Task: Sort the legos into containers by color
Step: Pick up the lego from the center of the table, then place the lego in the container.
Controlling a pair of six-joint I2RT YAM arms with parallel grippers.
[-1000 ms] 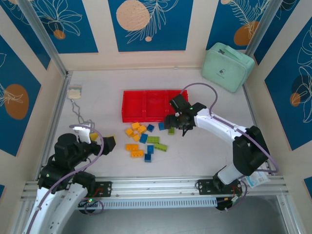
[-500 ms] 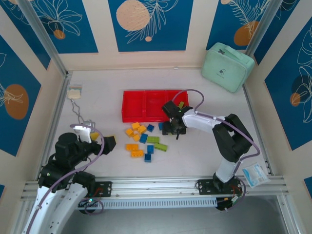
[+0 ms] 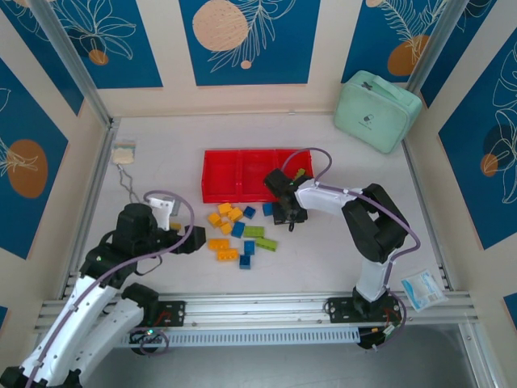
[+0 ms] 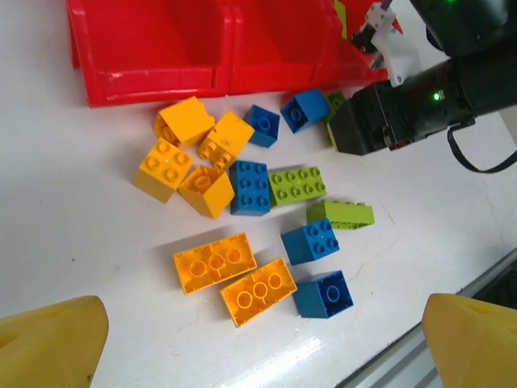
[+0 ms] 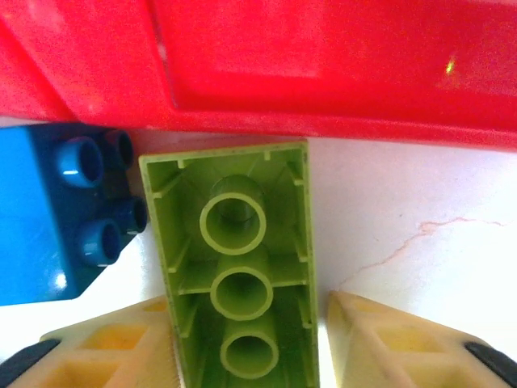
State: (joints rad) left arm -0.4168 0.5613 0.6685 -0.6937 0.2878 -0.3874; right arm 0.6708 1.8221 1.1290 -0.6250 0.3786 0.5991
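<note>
The right gripper point(image 5: 246, 323) is down on the table point(image 3: 315, 259) just in front of the red tray point(image 3: 242, 196). Its 2 fingers point(image 5: 105, 347) stand either side of a light green lego point(image 5: 234, 218). The brick lies with its hollow underside and 3 tubes towards the wrist camera. The left finger sits against the brick's side, while the right one is just beside it with a thin sliver of table between them. Whether the lego is truly pinched I cannot tell. A blue lego point(image 5: 60, 218) lies just beside the green one on its left, and both sit close under the tray's near wall.

The left gripper point(image 4: 258, 347) hangs over the near-left part of the table with its jaws spread wide, holding nothing. Its yellow fingertips point(image 4: 48, 339) sit at the bottom corners of its own view, apart from every brick.

The other legos point(image 4: 242, 194) lie loose on the table in a cluster in front of the tray, several touching – 6 yellow-orange, 5 blue counting the one by the right gripper, and 2 more light green. A bit of light green also shows in the tray's right-hand compartment point(image 3: 300, 173).

A mint-green case point(image 3: 377, 111) rests at the far right of the table, well apart from the tray
</note>
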